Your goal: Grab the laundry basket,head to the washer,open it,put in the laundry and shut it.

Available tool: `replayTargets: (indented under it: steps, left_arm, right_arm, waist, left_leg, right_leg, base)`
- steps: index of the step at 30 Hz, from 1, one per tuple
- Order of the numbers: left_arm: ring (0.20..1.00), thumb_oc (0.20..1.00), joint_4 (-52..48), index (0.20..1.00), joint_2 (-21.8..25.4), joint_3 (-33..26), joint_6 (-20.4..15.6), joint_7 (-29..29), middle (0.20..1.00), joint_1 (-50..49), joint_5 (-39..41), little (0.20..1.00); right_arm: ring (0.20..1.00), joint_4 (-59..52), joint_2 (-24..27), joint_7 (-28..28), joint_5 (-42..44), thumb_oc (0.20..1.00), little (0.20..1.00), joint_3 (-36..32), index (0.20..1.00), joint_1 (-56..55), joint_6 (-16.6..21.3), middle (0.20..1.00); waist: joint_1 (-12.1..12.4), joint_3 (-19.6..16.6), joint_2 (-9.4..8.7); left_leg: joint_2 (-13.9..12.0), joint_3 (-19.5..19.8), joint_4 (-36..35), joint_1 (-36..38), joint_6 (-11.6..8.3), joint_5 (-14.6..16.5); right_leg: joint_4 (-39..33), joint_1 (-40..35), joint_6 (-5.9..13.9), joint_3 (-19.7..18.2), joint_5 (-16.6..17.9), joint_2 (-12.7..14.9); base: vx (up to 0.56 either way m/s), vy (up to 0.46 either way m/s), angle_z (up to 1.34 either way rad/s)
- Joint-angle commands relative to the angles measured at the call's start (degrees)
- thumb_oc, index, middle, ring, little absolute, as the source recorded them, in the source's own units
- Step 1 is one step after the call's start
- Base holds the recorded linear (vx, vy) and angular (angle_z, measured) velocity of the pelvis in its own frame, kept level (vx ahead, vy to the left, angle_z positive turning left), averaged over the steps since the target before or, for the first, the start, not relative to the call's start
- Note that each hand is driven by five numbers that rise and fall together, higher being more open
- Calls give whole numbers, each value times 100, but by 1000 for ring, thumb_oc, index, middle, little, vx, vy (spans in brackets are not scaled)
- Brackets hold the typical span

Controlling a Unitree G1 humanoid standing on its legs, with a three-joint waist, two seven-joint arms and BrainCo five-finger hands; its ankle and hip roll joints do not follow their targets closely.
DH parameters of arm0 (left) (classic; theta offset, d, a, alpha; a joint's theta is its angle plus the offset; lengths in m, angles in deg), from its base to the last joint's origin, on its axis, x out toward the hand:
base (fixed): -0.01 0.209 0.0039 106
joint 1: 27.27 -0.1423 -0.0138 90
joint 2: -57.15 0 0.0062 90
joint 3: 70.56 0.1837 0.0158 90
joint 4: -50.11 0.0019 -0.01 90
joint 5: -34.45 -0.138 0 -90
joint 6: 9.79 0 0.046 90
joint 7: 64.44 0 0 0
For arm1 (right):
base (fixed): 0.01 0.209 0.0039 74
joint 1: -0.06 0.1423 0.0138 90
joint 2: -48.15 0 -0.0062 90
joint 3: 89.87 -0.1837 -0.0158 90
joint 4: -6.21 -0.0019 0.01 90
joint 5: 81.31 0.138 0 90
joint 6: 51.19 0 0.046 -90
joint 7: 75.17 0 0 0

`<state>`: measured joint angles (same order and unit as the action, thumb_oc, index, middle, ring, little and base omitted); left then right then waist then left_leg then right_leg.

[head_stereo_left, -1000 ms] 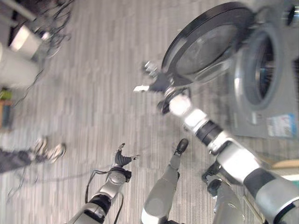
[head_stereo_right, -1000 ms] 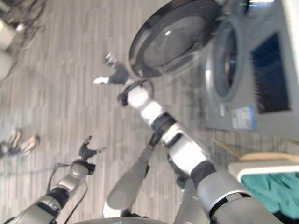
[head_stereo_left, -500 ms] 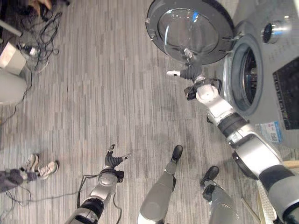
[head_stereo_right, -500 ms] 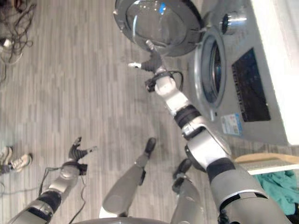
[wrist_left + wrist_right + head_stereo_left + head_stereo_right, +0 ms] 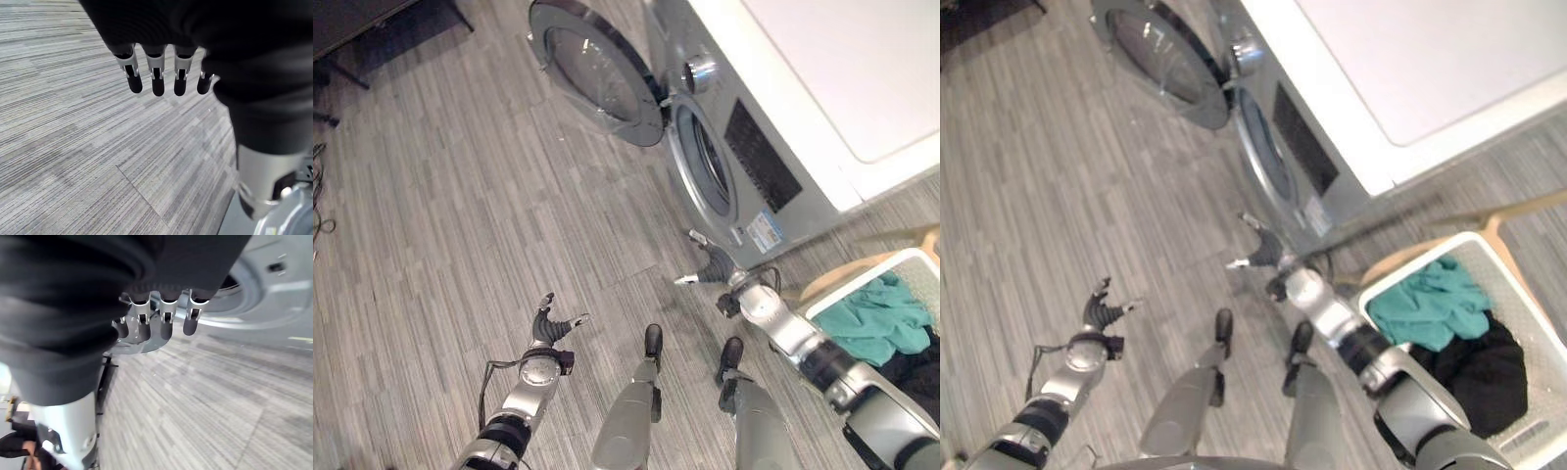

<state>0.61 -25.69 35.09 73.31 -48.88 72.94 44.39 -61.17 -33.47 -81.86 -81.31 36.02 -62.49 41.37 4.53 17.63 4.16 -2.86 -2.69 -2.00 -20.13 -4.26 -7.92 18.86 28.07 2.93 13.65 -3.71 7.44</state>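
Fingers (image 5: 166,320) of the right hand (image 5: 713,264) are spreading straight and loose, holding nothing, just in front of the washer (image 5: 744,147).

Its round door (image 5: 592,70) is standing wide open, swung out over the floor (image 5: 440,196), with the drum opening (image 5: 707,164) showing. The laundry basket (image 5: 1528,323) is sitting on a wooden chair beside the washer, well behind the right hand, carrying teal cloth (image 5: 1430,299) and black cloth (image 5: 1479,367). The left hand (image 5: 548,328) is hanging low over the floor, its fingers (image 5: 154,81) relaxed and empty.
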Motion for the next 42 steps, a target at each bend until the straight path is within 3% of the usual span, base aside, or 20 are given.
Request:
replayTargets:
  steps: [1, 2, 3, 7, 15, 18, 29, 35, 42]
  left_arm:
    - [1000, 1000, -163, 1000, 139, -161, -5, 129, 1000, 167, -331, 1000]
    - [1000, 1000, -163, 1000, 139, -161, -5, 129, 1000, 167, -331, 1000]
    - [1000, 1000, -148, 1000, 212, -234, -18, 228, 1000, 369, -326, 1000]
    - [1000, 1000, 6, 1000, 333, -308, 11, 417, 1000, 704, -202, 1000]
    - [1000, 1000, 704, 1000, 995, -460, 131, 771, 1000, 1618, -304, 1000]
    - [1000, 1000, 1332, 1000, 1495, -541, 257, 821, 1000, 2328, -310, 1000]
    - [1000, 1000, 1824, 1000, 2882, -527, 450, 724, 1000, 3215, -695, 1000]
    - [1000, 1000, 1854, 1000, 3340, -391, 545, 747, 1000, 3635, -949, 1000]
    - [1000, 1000, 1767, 1000, 3370, -148, 596, 847, 1000, 4016, -1109, 1000]
  right_arm:
    - [1000, -577, -113, 189, -190, 1000, 1000, -80, 1000, 108, 377, 1000]
    - [1000, -577, -113, 189, -190, 1000, 1000, -80, 1000, 108, 377, 1000]
    - [1000, -513, -63, 191, -178, 1000, 1000, -64, 1000, 52, 396, 1000]
    - [1000, -397, -87, 96, -144, 1000, 1000, -111, 1000, 5, 376, 1000]
    - [1000, -527, 2, -115, 30, 1000, 1000, -529, 1000, -128, 363, 1000]
    - [1000, -1031, 246, -173, 259, 1000, 1000, -889, 1000, -271, 470, 1000]
    - [1000, -2263, 842, -149, 795, 1000, 1000, -1642, 1000, -455, 876, 1000]
    - [1000, -2887, 973, -201, 1034, 1000, 1000, -2283, 1000, -821, 1128, 1000]
    - [1000, -2909, 790, -324, 964, 1000, 1000, -2464, 1000, -1018, 1181, 1000]
  waist:
    - [-125, 357, -302]
    - [-125, 357, -302]
    - [-223, 475, -393]
    - [-329, 472, -447]
    - [-674, 480, -689]
    - [-822, 611, -803]
    - [-951, 880, -1049]
    - [-1053, 924, -1202]
    - [-1100, 869, -1250]
  left_leg:
    - [410, -135, 1063, 157, 99, 1135]
    - [410, -135, 1064, 156, 99, 1135]
    - [341, -25, 1872, -240, -11, 1050]
    - [191, 70, 1293, -420, 26, 889]
    - [284, -486, 658, -447, 157, 665]
    - [304, -555, 596, -499, 199, 639]
    - [294, -566, 636, -657, 314, 691]
    - [294, -479, 761, -913, 346, 736]
    - [317, -473, 661, -1015, 328, 695]
  right_leg:
    - [-1598, -791, 257, -72, 511, 48]
    - [-1598, -790, 257, -72, 511, 47]
    - [-1590, -794, 145, -246, 461, -93]
    - [-1644, -721, 231, -429, 506, -174]
    - [-1638, -107, 424, -763, 945, -65]
    - [-1632, -22, 477, -788, 987, -18]
    - [-1578, 128, 594, -811, 1090, -19]
    - [-1665, 200, 669, -741, 1207, -8]
    - [-1696, 266, 748, -690, 1265, 15]
  base:
    - [3, -92, -6]
    - [-59, -101, -17]
    - [-65, -51, -25]
    - [8, 62, -28]
    - [5, 202, -44]
    - [14, 121, -15]
    - [31, 64, -3]
    - [50, 45, 3]
    - [17, -3, 13]
